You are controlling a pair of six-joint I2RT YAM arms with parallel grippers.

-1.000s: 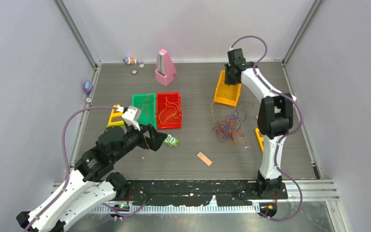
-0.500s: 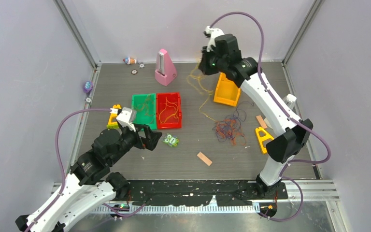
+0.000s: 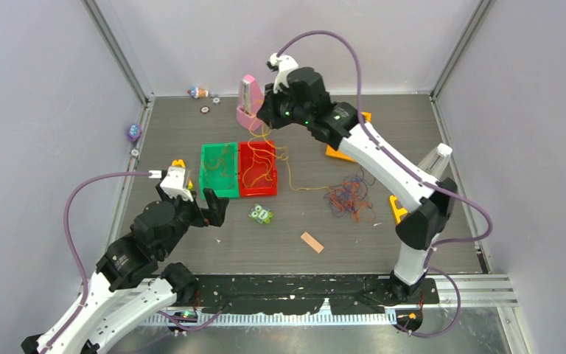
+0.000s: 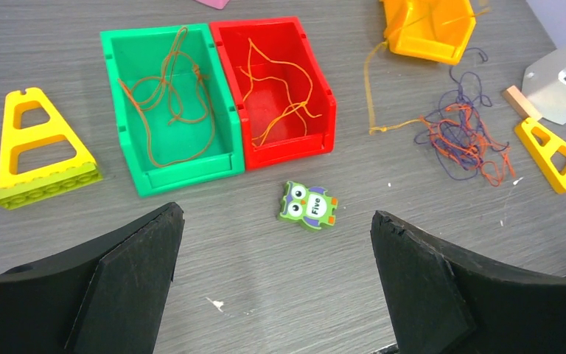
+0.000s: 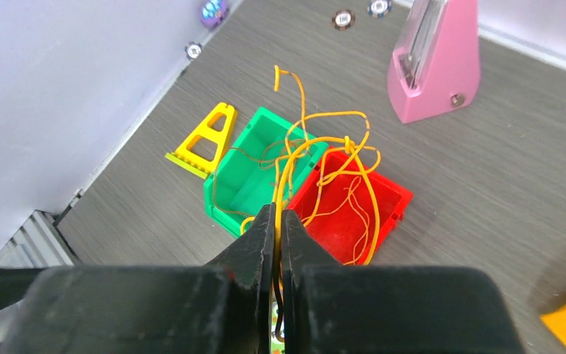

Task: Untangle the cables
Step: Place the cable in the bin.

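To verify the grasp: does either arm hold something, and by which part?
The right fingers pinch a yellow cable partway along its length, not at an end. The left fingers hold nothing.

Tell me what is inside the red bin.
Loose orange cable strands lie on the floor of the red bin. Nothing else shows; its near wall hides the floor strip just behind it.

Overhead, the right arm [image 3: 372, 151] covers most of the orange bin [image 3: 332, 153]. The left wrist view's top edge crops the pink metronome [image 4: 214, 3] to a sliver. The yellow cable [image 5: 286, 168] vanishes between the right end effector [image 5: 277, 214]'s fingers.
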